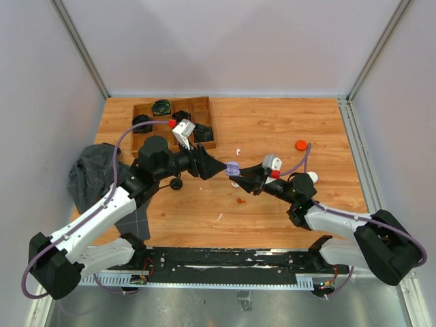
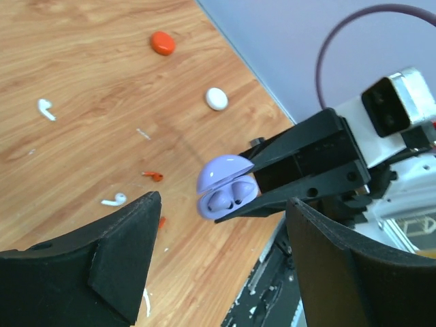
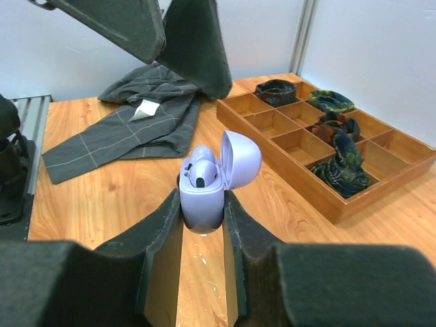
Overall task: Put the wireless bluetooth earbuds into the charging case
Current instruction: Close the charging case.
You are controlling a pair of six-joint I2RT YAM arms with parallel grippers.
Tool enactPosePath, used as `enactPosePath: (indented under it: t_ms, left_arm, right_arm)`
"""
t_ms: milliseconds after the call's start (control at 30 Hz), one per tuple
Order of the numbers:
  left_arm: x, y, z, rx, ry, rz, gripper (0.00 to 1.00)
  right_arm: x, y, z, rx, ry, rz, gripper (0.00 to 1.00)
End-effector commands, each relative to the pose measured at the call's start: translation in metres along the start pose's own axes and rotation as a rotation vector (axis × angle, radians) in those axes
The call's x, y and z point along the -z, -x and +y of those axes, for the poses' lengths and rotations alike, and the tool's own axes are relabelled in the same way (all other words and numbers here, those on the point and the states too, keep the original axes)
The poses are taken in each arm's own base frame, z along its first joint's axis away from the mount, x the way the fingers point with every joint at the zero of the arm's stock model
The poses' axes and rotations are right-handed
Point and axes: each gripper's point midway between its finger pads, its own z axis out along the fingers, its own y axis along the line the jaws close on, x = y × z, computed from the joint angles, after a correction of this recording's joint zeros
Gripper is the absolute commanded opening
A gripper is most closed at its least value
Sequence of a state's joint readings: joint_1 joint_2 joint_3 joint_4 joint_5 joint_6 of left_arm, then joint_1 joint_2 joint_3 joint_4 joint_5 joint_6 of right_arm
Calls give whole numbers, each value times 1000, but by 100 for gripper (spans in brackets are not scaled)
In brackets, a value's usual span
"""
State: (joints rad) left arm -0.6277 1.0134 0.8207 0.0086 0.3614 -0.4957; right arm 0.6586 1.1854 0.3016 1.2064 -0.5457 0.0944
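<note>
While your right gripper (image 3: pixel 203 204) clamps the glossy lavender plastic charging case (image 3: pixel 204 184), pinch slippery earbuds lightly; left gripper (image 2: pixel 218 272) gapes.

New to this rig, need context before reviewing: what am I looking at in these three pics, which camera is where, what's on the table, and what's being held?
Two robot arms are bolted to the near edge of a wooden table. One picture looks down from above; the other two come from cameras on each wrist. The right gripper is shut on a lavender charging case with its lid open and an earbud inside. The left gripper faces it, open and empty. On the table lie a grey cloth, a compartment tray, an orange puck, a white puck and small loose bits.
</note>
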Motion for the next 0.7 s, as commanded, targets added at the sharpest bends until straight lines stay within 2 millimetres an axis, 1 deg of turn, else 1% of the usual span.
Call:
enactPosePath:
  t_ms: [0,267,367,500,667]
  left_arm:
    - [-4,1,-25,19,-175,31,79]
    - [-20,-16,-23,90,-252,100,77]
    - [-20,-19,-27,97,-283,114,76]
    - [-19,-22,-31,91,-320,125,70]
    - [-15,-16,-35,49,-343,104,65]
  right_arm:
    - [-9,26,10,-18,97,-77,1]
    - [-12,29,12,-51,133,-100,1]
    - [-13,28,10,-57,134,-98,1]
    - [-14,24,7,-73,130,-90,1]
    - [-13,12,3,-122,129,-66,1]
